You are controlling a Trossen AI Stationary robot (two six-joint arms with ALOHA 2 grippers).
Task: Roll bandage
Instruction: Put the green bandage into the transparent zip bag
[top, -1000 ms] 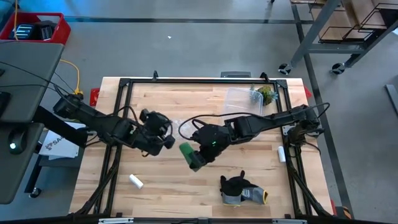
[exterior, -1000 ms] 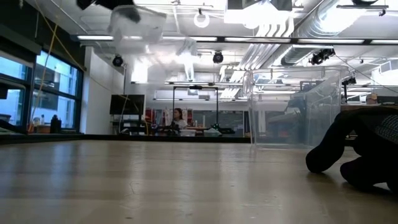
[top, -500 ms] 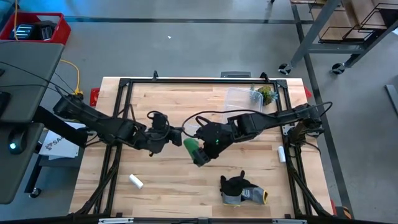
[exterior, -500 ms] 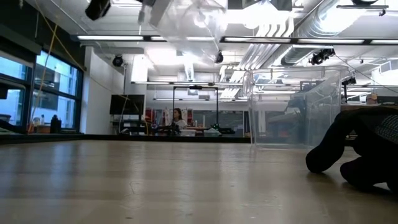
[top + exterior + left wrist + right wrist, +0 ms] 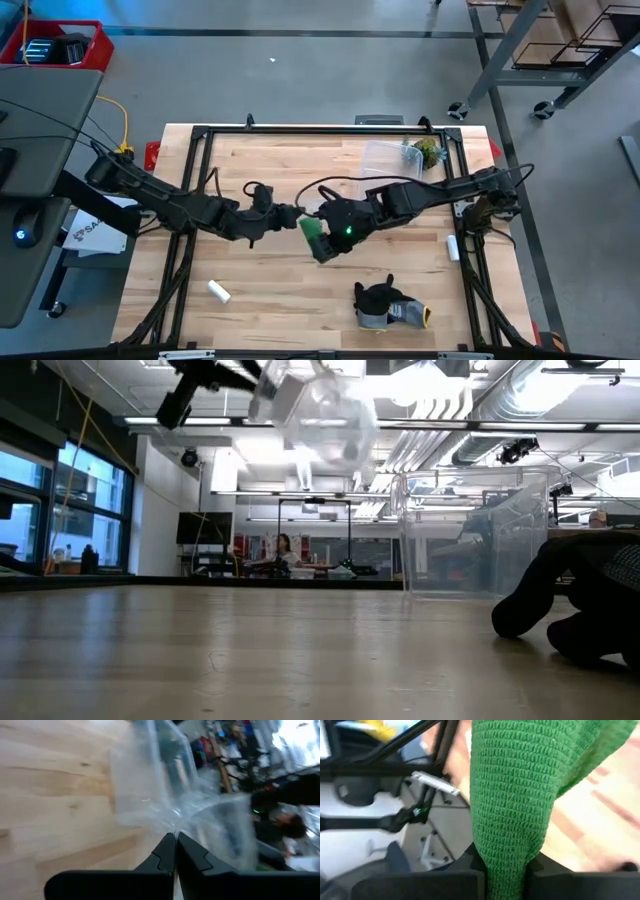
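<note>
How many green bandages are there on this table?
1. The bandage is held above mid-table, gripped in the right gripper. The green thing by the clear container looks like something else. More could be hidden under the arms.

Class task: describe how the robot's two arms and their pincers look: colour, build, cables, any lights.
Both arms are dark, jointed and slender, with black cables looping along them. The left pincer has two flat, black, angular fingers tapering to narrow tips. The right pincer sits on a bulky black wrist showing a small green light; its fingers are black too.
</note>
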